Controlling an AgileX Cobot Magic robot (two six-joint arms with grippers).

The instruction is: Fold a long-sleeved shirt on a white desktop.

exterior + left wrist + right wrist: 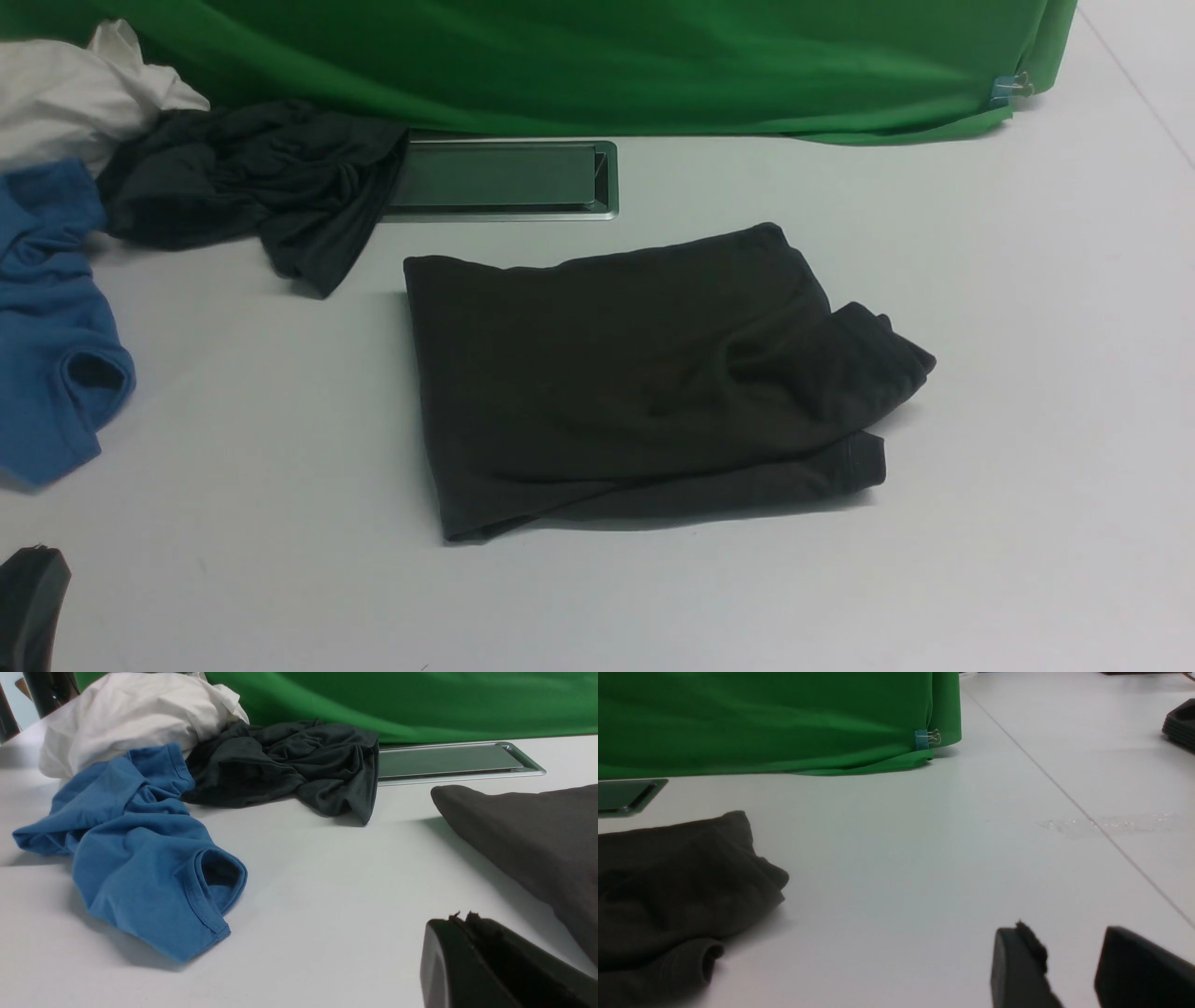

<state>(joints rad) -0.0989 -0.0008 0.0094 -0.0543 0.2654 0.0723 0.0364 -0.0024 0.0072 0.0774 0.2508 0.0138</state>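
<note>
Containers: only the recessed grey cable hatch [504, 179] in the white desktop [1008, 327], lid shut, nothing visible inside; far-left corner covered by the charcoal-grey garment [252, 187].

Count: four garments. One long-sleeved shirt [635, 373], very dark brownish-black, folded into a rough rectangle mid-desk, just in front of the hatch, cuffed sleeve ends stacked and sticking out on the right side. Three loose, crumpled at far left, touching one another: charcoal-grey garment, blue shirt [47, 327], white cloth [75, 89]. One blue binder clip [1004, 89] on the backdrop's right corner.

Left gripper [460, 926]: fingers pressed together, nothing between them, raised over bare desk at the near-left, well away from the folded shirt, not touching it. Right gripper [1073, 956]: fingers parted by a clear gap, nothing held, over bare desk well to the right of the shirt.

Surface: smooth matte white, seam line on the right. Green cloth backdrop [607, 61] along the far edge.
</note>
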